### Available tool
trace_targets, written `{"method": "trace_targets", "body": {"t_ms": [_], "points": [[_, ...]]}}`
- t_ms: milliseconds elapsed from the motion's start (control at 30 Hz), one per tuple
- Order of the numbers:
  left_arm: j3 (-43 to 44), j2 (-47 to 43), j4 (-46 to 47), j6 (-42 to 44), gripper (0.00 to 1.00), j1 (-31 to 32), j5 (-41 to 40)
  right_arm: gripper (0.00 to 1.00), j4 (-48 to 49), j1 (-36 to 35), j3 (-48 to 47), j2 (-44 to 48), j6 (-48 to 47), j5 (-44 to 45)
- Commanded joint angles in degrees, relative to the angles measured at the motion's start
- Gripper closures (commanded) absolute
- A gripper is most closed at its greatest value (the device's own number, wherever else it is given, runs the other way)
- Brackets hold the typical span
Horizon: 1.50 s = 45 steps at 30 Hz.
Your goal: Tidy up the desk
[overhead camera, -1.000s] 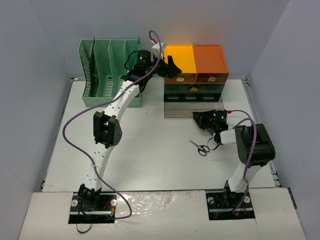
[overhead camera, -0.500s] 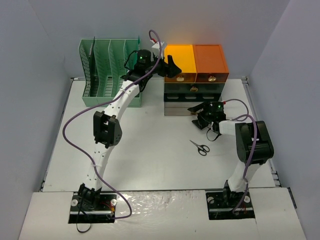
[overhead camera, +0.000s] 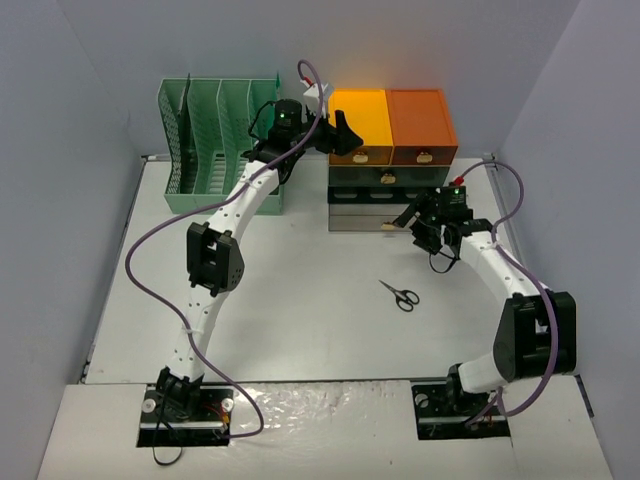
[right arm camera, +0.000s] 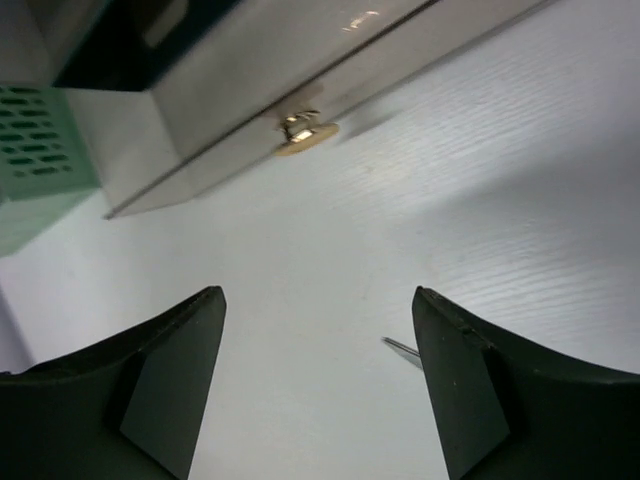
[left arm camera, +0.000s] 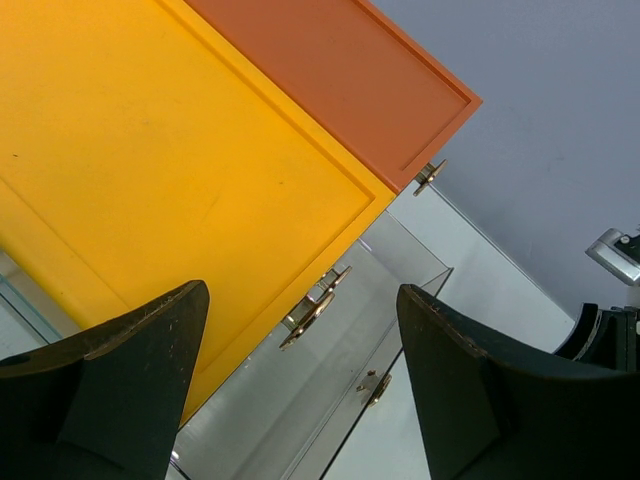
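The left gripper (overhead camera: pixel 342 138) is hanging spread wide and empty at the yellow top of the drawer unit (overhead camera: pixel 420 120), at the far edge of the counter (overhead camera: pixel 300 320). The right gripper (overhead camera: pixel 426 228) is hovering just in front of the unit's lowest drawer, also spread and holding nothing. Scissors (overhead camera: pixel 400 295) are lying on the counter nearer.

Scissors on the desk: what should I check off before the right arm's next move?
1. Right gripper open and empty: ok.
2. Scissors lying flat on the desk, clear of both arms: ok.
3. Left gripper open, holding nothing, above the yellow drawer top: ok.
4. Brass drawer handle in plain right-wrist view: ok.
5. Bottom drawer open wide enough for them: cannot tell.
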<state>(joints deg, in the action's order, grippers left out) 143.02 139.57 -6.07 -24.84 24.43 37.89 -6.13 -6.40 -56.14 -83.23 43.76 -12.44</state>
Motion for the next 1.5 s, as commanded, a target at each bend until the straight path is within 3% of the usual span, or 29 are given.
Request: {"method": "trace_targets", "body": {"t_ms": [0, 233, 400, 600, 1167, 1467], "points": [[1.13, -2.46, -3.06, -1.53, 0.27, -0.27, -0.01, 0.28, -19.34, -1.75, -3.72, -5.15, -16.78, 4.82], [0.00, -2.80, -2.55, -1.70, 0.27, -0.43, 0.51, 0.30, -31.50, -6.08, -7.72, -9.77, -26.35, 12.48], [-0.02, -2.98, -2.36, -1.80, 0.26, -0.43, 0.86, 0.33, -33.87, -9.82, -8.80, -8.85, -25.56, 16.21], [-0.45, -3.33, -2.37, -1.62, 0.27, -0.60, 0.96, 0.36, -33.94, -14.06, -5.85, -8.53, -25.05, 17.86], [-1.60, -5.07, -2.81, -1.11, 0.27, -0.69, 0.96, 0.35, -31.99, -17.64, -5.60, -18.40, -24.98, 20.65], [-2.27, -5.53, -3.21, -0.52, 0.27, -0.78, 0.78, 0.36, -30.65, -17.95, -3.98, -18.45, -23.75, 20.22]]}}
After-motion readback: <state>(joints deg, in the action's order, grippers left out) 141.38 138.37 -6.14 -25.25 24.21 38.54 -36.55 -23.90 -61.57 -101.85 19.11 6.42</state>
